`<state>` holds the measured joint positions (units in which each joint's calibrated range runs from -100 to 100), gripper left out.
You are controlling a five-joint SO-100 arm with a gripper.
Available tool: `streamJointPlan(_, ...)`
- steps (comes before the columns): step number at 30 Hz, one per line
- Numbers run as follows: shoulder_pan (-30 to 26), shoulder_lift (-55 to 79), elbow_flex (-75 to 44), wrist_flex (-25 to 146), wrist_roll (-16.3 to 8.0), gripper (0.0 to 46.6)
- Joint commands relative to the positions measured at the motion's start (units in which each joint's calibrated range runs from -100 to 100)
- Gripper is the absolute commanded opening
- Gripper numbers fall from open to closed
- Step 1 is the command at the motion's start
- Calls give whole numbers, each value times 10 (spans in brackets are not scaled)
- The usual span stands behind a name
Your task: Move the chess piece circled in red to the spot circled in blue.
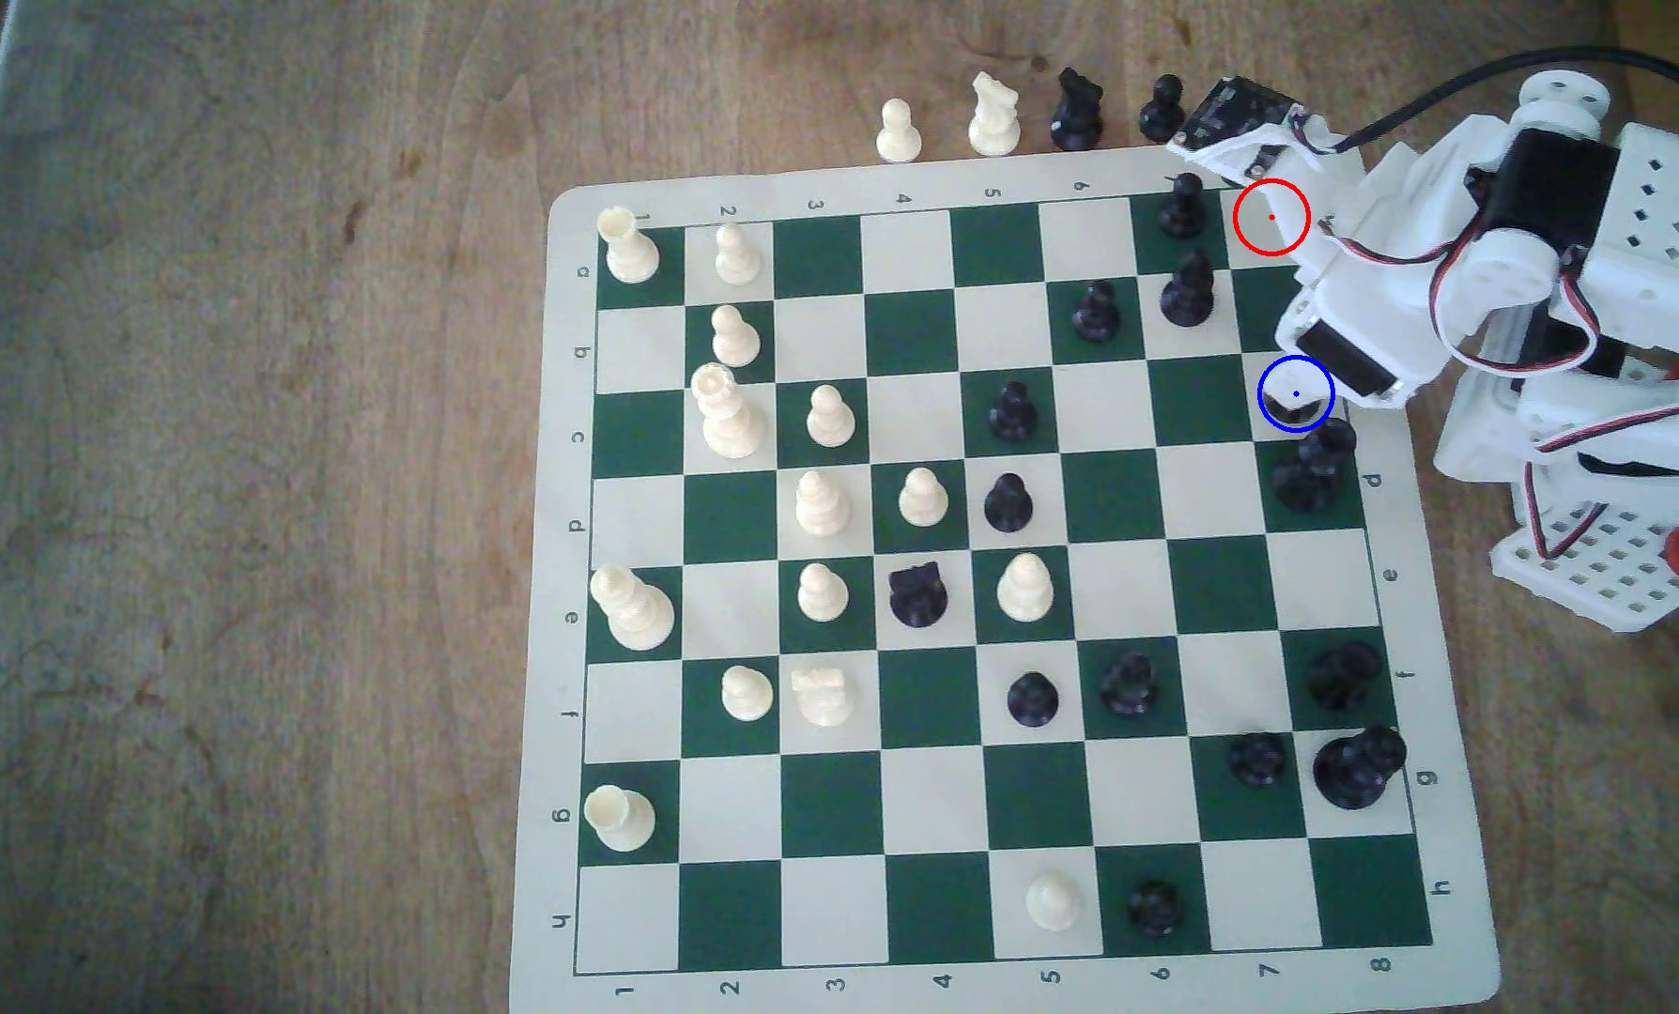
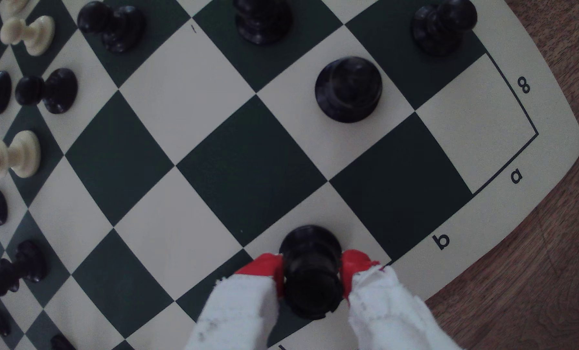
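Small black plastic chess piece (image 1: 1294, 408), wide round base, thick stem, blunt flat top.

Exterior view:
- Only a dark sliver of the piece shows, inside the thin blue ring on the cream target square (image 1: 1289, 380) at the board's far-right file.
- The white arm (image 1: 1353, 292) overhangs it.
- The red-ringed cream corner square (image 1: 1272, 216) lies bare.
- A taller black piece (image 1: 1309, 468) stands on the green square just beside the target, on the side away from the red ring.
- The green-and-cream roll-up board (image 1: 562, 585) lies on the brown wooden desk (image 1: 231, 487).

Wrist view:
- The claw (image 2: 311, 266) pinches the piece (image 2: 310, 269) by its stem, one red-tipped finger (image 2: 264, 269) on each side.
- The piece hangs over the cream target square (image 2: 332, 218), near its middle.
- Whether the base touches the board cannot be told.
- A black round-topped piece (image 2: 348, 89) stands well apart.

Hazards, judged:
- Letting go before the base is seated flat would likely tip or roll the piece.
- A drop from this near-centre spot is unlikely to leave it straddling a square line.
- Spreading the fingers wide, or lifting away at a slant, could clip the taller neighbour.
- A finger pad that sticks could drag the piece along on retreat.
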<state>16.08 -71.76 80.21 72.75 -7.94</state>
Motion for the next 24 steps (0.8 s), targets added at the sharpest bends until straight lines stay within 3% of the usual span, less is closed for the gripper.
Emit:
streamJointPlan(1,5,4,-14,-5,3,62)
streamJointPlan(13,16,12,-21,-4,11,179)
streamJointPlan(21,16,12,-52,2,7,189)
streamJointPlan(24,18,10,-80,9,7,223)
